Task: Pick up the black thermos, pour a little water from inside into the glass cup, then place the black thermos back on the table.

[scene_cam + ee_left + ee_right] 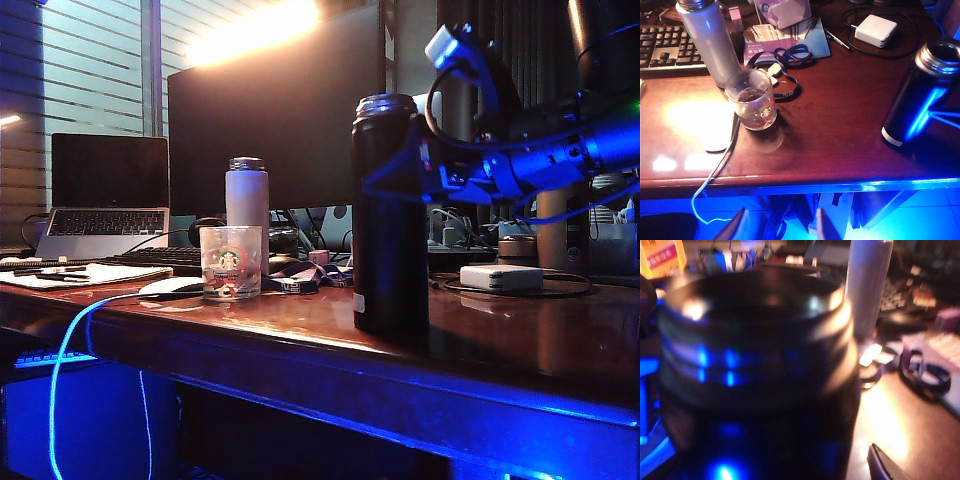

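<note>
While blue light pools under the front edge, these lines run from near me to far.

Table: the table [300, 335] is a glossy reddish-brown top with a thick front edge, lit blue from below; a bright glare lies on it beside the cup.

My left gripper: my left gripper [781, 227] hangs off the front edge, well apart from everything, its two fingers partly open with nothing between them.

My right gripper: my right gripper [425, 165] sits level at the thermos's upper part, on its right side in the exterior view; the jaws are spread wide, one fingertip [885, 465] shows beside the flask, and I cannot tell whether they touch it.

Black thermos: the black thermos [390, 215] stands upright on the table near the front edge, its silver mouth uncapped; inside looks dark, and the contents cannot be made out.

Glass cup: the glass cup [751, 99] stands upright, well apart from the thermos, with something dark low inside.

White bottle: the white bottle [709, 42] stands just behind the cup, capped.

Farther back: a lanyard [787, 60], a white adapter [876, 30], a keyboard [665, 45], a laptop [105, 195] and a dark monitor [275, 115] before window blinds.
</note>
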Tool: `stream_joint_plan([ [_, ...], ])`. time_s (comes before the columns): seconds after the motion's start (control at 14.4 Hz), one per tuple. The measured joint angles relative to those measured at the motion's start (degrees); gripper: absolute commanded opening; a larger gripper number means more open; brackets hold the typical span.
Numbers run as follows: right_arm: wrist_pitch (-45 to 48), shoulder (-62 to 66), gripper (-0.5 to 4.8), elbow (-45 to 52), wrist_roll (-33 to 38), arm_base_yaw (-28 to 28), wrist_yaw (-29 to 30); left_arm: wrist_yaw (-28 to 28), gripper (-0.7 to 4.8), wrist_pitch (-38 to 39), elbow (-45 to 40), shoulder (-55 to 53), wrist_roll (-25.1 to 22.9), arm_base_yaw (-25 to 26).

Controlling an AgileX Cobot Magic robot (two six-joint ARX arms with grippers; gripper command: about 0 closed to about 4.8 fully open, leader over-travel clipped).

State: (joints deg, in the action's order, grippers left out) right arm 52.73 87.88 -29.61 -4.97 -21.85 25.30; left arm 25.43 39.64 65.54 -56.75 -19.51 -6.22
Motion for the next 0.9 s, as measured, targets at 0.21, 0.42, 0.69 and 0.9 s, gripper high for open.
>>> stream_joint_plan([
  [0.21,2.67,2.14,4.79,-0.02,0.17,0.00,0.04,0.00,1.87,0.02,0.00,0.00,0.00,0.00],
  [0.42,4.57,5.07,4.79,-0.07,0.22,0.00,0.09,0.00,1.87,0.02,0.00,0.00,-0.02,0.00],
  [0.69,8.96,8.37,4.79,-0.48,0.22,-1.73,0.28,0.00,1.87,0.00,0.00,0.00,0.00,0.00],
  [0.9,9.57,9.81,4.79,-2.58,0.24,-2.86,-0.44,0.02,1.87,0.04,0.00,0.00,-0.02,0.00],
])
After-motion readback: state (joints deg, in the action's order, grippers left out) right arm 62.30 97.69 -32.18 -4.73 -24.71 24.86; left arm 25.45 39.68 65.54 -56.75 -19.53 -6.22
